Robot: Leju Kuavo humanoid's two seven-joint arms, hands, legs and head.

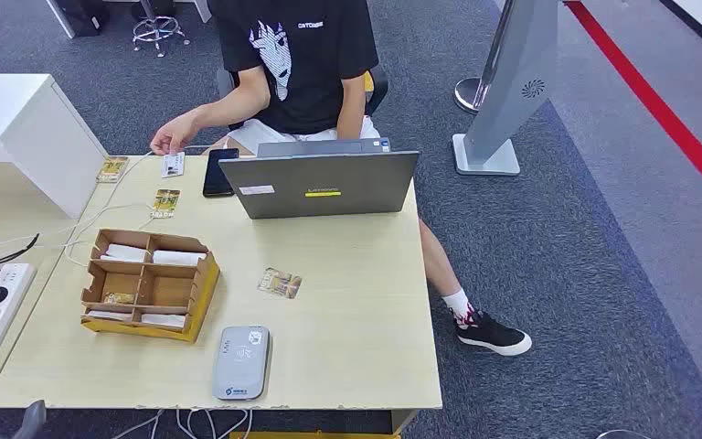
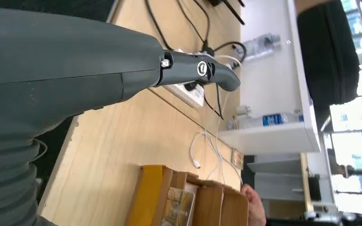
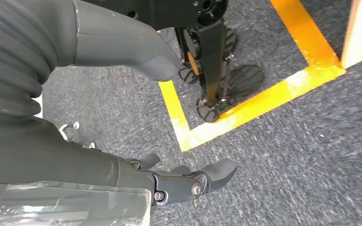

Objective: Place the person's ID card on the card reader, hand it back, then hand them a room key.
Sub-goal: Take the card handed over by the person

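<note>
Head view looks down on a pale wooden bench [image 1: 347, 347] with a person [image 1: 297, 64] seated at its far side behind a grey laptop [image 1: 322, 183]. The person's hand [image 1: 172, 139] rests at the far edge beside a small white card-like item [image 1: 173, 165]; whether that is the ID card cannot be told. A grey card reader [image 1: 241, 362] lies flat near the bench's front edge, with a patterned card [image 1: 280, 283] just beyond it. A cardboard organiser [image 1: 149, 283] with several compartments holds more cards, and a dark phone [image 1: 218, 172] lies beside the laptop.

Left wrist view shows the left hand [image 2: 122, 70] held above the bench with its fingers [image 2: 202, 73] stretched out and empty; the organiser [image 2: 188, 197] sits ahead of the fingertips, well apart from them.

Right wrist view shows the right hand [image 3: 136, 141] hanging over grey carpet [image 3: 287, 150] with yellow floor tape [image 3: 245, 113], thumb and fingers [image 3: 202, 181] apart, holding nothing.
</note>
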